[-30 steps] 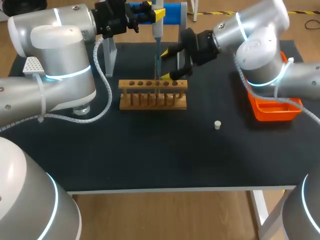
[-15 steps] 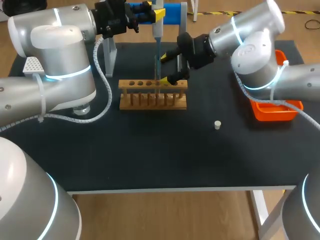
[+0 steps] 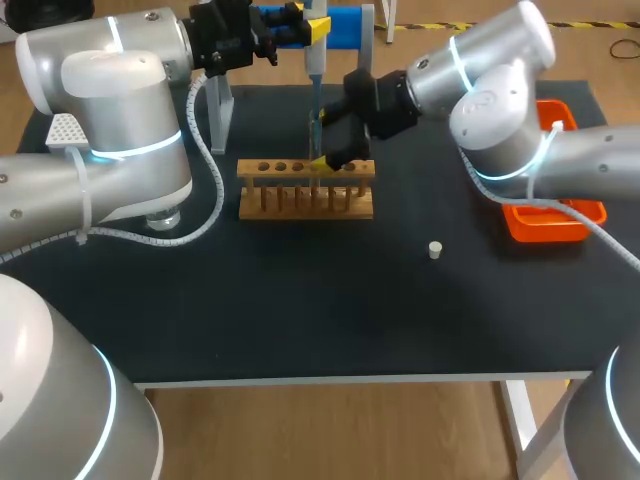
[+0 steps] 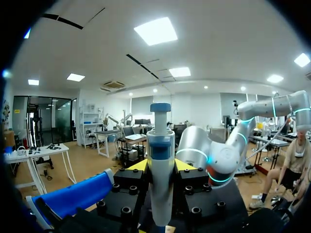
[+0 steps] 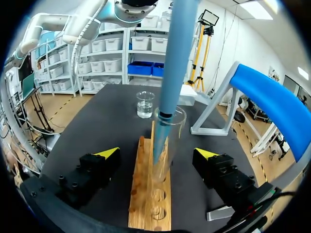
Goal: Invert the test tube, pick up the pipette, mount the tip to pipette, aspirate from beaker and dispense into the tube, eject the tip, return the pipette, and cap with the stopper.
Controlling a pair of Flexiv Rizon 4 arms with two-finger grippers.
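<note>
Holding the white-and-blue pipette upright, the left gripper is clamped on its body from both sides. The pipette's blue-grey shaft pokes down into the clear glass test tube, which stands in the wooden rack. The right gripper has its fingers spread wide either side of the tube. A small white stopper lies on the black table, nearer and to the right of the rack.

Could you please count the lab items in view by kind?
Pipette: 1
Test tube: 1
Wooden rack: 1
Beaker: 1
Stopper: 1
Orange tray: 1
Blue stand: 1
Total: 7
</note>
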